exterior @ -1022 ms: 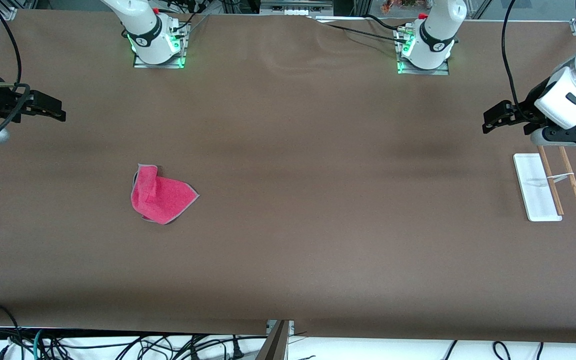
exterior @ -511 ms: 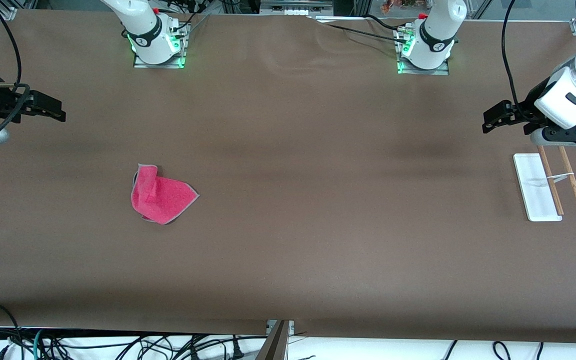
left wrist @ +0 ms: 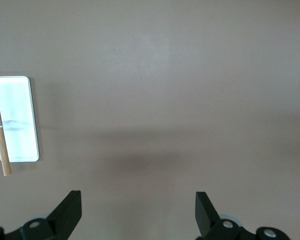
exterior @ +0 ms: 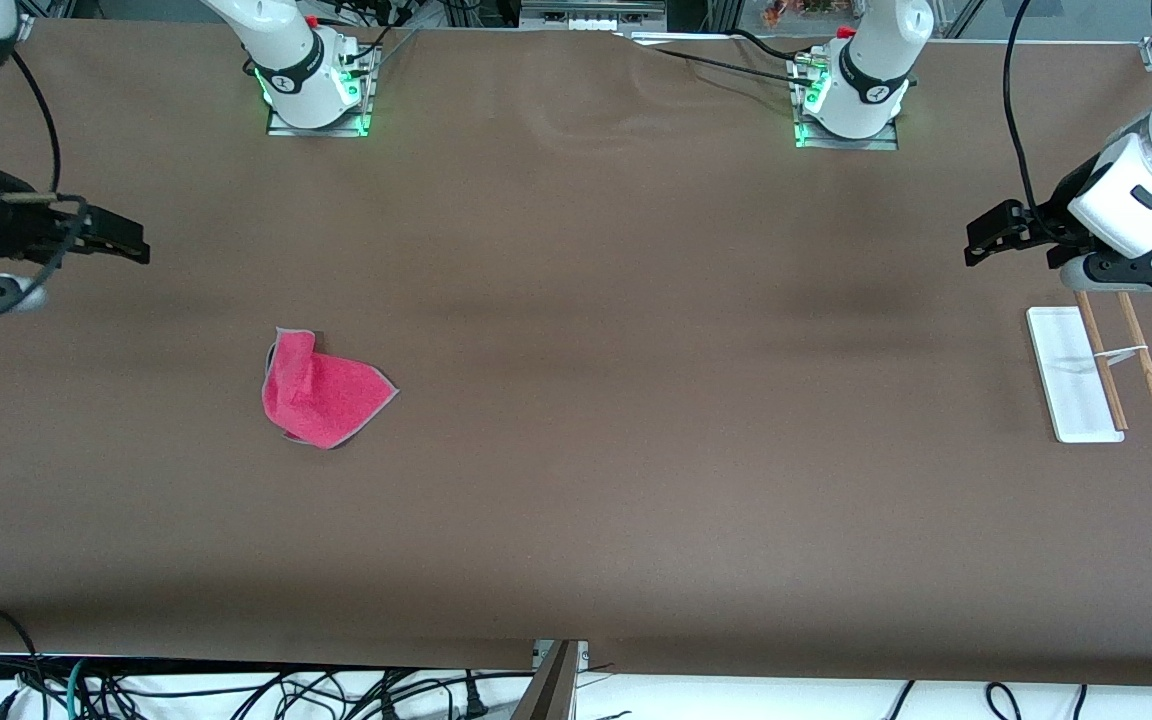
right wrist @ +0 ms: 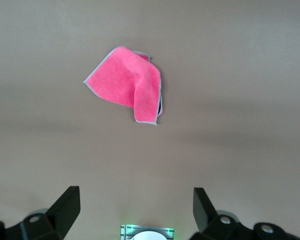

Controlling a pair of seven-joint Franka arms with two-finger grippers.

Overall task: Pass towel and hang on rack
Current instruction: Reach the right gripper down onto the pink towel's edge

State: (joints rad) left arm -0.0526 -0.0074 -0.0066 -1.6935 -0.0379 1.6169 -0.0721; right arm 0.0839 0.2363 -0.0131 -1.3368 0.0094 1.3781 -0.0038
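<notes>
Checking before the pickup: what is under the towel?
The towel lies crumpled on the bare brown table, one corner folded over. Whatever its folds cover cannot be seen.

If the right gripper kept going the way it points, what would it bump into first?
Probably the table. The right gripper, open, points down at the bare table; the towel lies lower, nearer the front camera. Height is hard to judge.

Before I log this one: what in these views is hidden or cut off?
- Towel: folded over itself, so its underside and lower layers are hidden in the front and right wrist views.
- Rack: the left arm covers the rods' upper ends in the front view; the left wrist view's edge cuts off one rod.
- Right tool and left tool: both open over bare table; their arms run off the front view's edges.
</notes>
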